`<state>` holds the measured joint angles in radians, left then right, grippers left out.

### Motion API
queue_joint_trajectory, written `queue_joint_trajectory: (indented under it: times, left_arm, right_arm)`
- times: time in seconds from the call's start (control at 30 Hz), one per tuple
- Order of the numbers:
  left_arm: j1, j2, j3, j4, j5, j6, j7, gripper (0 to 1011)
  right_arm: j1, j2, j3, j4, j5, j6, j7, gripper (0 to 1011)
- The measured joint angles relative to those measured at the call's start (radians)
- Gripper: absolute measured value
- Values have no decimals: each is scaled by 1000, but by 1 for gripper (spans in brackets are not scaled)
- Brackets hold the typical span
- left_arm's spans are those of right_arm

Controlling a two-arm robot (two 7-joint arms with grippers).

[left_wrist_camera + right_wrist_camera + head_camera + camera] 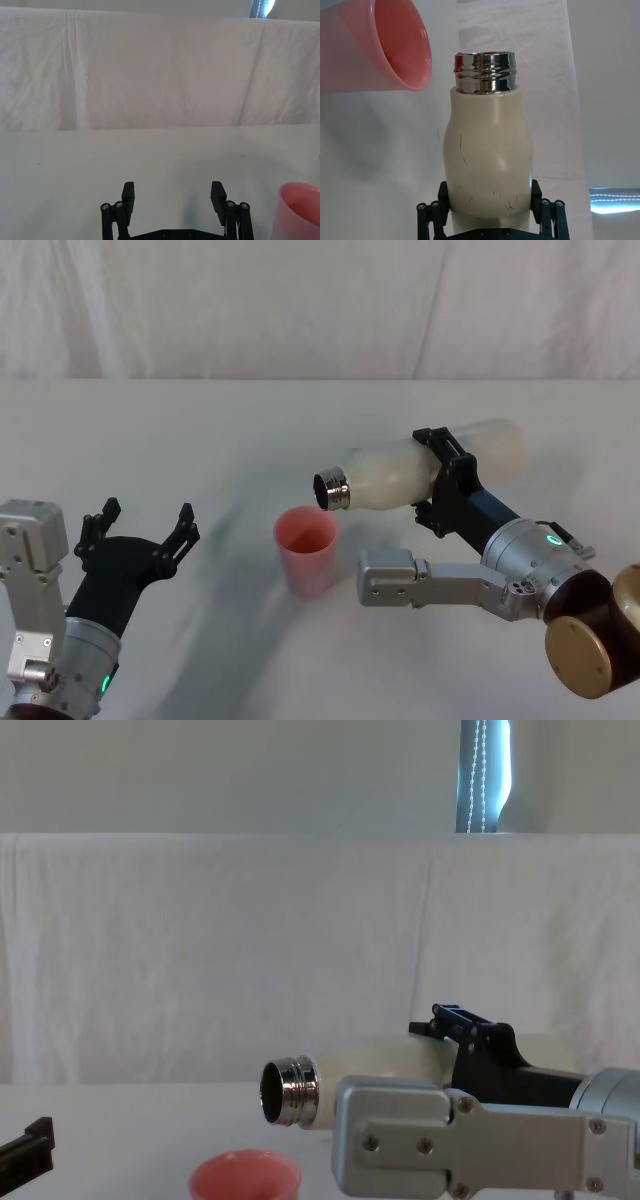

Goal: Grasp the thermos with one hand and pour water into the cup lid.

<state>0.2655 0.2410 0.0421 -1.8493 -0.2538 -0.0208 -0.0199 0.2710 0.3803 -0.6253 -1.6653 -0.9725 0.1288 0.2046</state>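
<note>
Head view: right gripper [447, 476] pinching the thermos [420, 473] level above the cup [306, 550], pour pending further tilt; left gripper [140, 528] spread, idle.

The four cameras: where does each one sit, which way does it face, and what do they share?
Head: high, facing down; both arms, right gripper holding the tilted thermos above the cup lid.
Chest: low, facing forward; right arm.
Left wrist: along the open left gripper over the table.
Right wrist: along the thermos.
All four share the cup lid.
</note>
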Motion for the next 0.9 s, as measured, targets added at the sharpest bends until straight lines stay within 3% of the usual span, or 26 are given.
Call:
queue_joint_trajectory:
  times: [0.9]
  left_arm:
    - [0, 0, 0, 0, 0, 0, 0, 1001]
  right_arm:
    - [14, 8, -14, -14, -29, 11, 16, 959]
